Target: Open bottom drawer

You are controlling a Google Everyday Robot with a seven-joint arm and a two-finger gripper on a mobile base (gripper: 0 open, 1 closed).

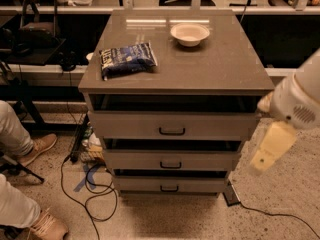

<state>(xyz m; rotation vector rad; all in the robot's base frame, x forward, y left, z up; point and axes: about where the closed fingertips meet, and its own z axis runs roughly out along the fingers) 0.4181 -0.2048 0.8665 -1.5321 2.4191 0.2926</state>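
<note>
The bottom drawer [170, 185] is the lowest of three grey-taupe drawer fronts on the cabinet, closed, with a small black loop handle [169, 188]. Above it are the middle drawer [171, 160] and the top drawer [172, 126], both closed. My gripper [270, 146] hangs from the white arm [300, 101] at the right, just beyond the cabinet's right side. It is level with the top and middle drawers, points down and touches nothing.
A dark blue snack bag [126, 59] and a white bowl [189, 33] lie on the cabinet top [210, 69]. A person's legs and shoes [35, 149] are at the left. Cables [85, 184] lie on the floor to the cabinet's left, and a cable runs at the right.
</note>
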